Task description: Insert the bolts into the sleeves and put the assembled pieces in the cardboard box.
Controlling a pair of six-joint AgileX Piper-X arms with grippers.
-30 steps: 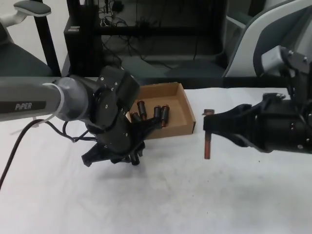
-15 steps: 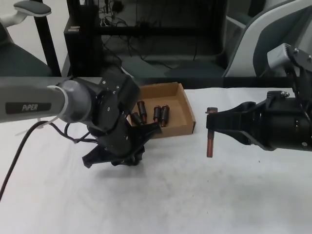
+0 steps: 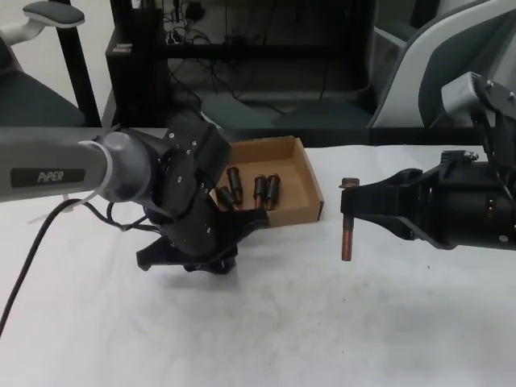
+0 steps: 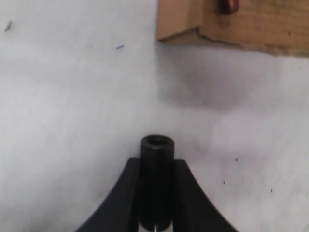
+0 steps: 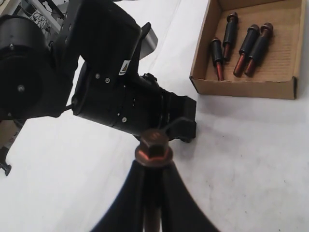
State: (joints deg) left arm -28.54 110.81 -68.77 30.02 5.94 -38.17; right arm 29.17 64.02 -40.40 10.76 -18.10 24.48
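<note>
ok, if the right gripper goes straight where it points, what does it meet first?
Probably the left arm's wrist body, dead ahead in the right wrist view; the cardboard box sits off to the side. Height gap unclear.

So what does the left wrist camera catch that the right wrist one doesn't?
Left wrist view: a black sleeve, hollow end showing, gripped by the left gripper. Right wrist view: the hex head of a copper bolt in the right gripper, the left arm, and four assembled pieces lying in the cardboard box. Shared: the box and the white bench.
</note>
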